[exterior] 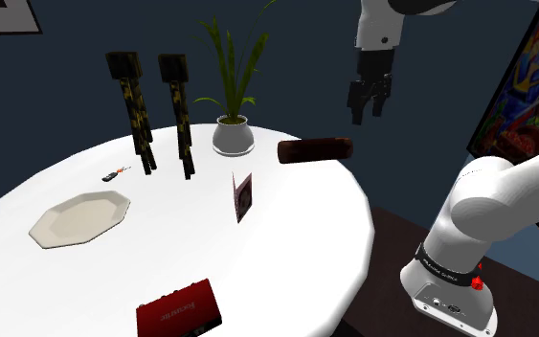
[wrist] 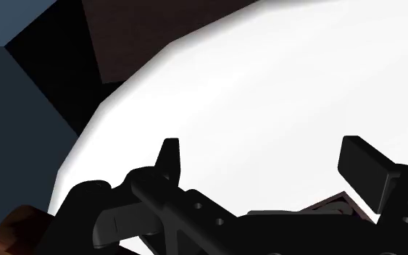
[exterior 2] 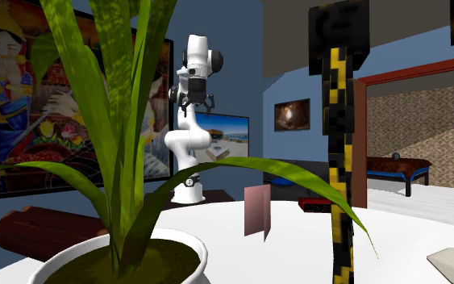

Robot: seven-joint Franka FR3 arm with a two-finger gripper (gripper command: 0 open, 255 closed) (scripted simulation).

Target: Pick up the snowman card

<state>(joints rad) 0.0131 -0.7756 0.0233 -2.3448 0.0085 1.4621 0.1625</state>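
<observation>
Hovering with pincer (exterior: 368,111) wide open (empty) high above desk (exterior: 296,239); risking toppling the upright snowman card (exterior: 241,196) by descending off-centre.

Bare tabletop (exterior: 286,249) round card (exterior: 241,196); brown cylinder (exterior: 315,150) & pot (exterior: 232,136) nr, beyond it

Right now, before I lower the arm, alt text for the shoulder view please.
A pinkish card stands upright near the middle of a round white table, while the open tool hangs high at the view's upper right, clear of it. Also on the table: a potted plant, a brown cylinder, an octagonal plate, a red box and two black-and-yellow posts.
</observation>
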